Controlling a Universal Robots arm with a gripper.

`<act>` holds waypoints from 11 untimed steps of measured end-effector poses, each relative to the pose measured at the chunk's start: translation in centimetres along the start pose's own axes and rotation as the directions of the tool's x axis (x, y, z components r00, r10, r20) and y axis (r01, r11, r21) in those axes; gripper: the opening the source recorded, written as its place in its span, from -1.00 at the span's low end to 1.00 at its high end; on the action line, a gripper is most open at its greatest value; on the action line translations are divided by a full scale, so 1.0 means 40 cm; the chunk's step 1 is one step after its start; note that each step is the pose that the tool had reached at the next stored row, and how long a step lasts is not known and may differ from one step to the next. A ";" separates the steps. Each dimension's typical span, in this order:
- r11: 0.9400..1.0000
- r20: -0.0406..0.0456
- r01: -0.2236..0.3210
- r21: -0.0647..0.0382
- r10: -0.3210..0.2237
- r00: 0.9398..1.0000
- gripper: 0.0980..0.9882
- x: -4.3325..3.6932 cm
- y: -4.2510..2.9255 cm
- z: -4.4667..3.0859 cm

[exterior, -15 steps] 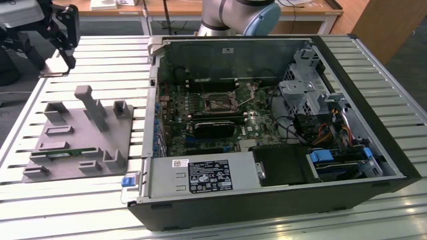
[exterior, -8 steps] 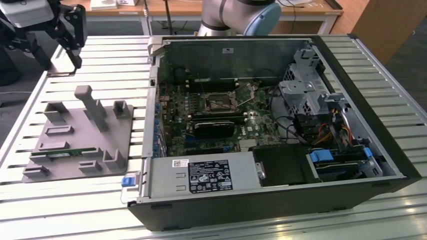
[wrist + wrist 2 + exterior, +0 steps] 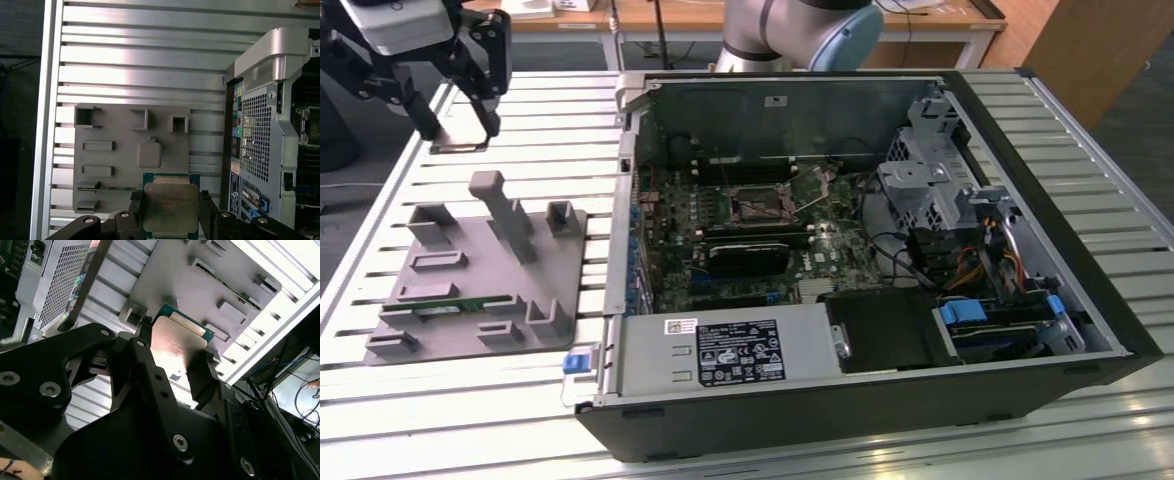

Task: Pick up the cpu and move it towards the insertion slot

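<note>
Chip (image 3: 168, 209) pinched, socket (image 3: 761, 207) well off to one side

The gripper (image 3: 459, 138) hangs over the slatted table (image 3: 400, 420) at the far corner on the exterior view's left, beyond the grey tray (image 3: 454, 290); its two dark fingers (image 3: 137, 212) are pressed against opposite edges of the chip, whose silver face shows between them in both wrist views. The chip looks lifted clear of the tray (the whole tray lies spread out beneath it in the first wrist view), so the pickup seems done; the carry toward the socket seems barely begun. The socket lies flat on the board inside the open computer case (image 3: 1014, 120), toward the exterior view's right of the gripper and well apart from it; one side of the computer case stands between the two. Being square, the chip has no long axis to speak of; how its edges line up with the socket's frame I cannot tell.
</note>
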State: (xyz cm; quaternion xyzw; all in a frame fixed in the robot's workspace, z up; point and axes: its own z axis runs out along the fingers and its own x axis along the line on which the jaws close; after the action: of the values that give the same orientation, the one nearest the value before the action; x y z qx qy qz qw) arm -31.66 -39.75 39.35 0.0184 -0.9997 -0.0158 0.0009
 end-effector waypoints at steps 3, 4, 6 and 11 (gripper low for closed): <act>1.000 0.000 0.000 0.000 0.000 1.000 -0.02 -0.008 0.000 0.000; 1.000 0.000 0.000 0.000 0.000 1.000 -0.02 -0.009 0.000 0.000; 1.000 0.000 0.000 0.000 0.000 1.000 -0.02 -0.013 0.000 0.000; 1.000 0.000 0.000 0.000 0.000 1.000 -0.02 -0.032 -0.001 0.000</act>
State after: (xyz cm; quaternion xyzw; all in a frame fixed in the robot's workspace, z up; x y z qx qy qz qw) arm -30.39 -39.74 39.36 0.0184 -0.9997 -0.0158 0.0009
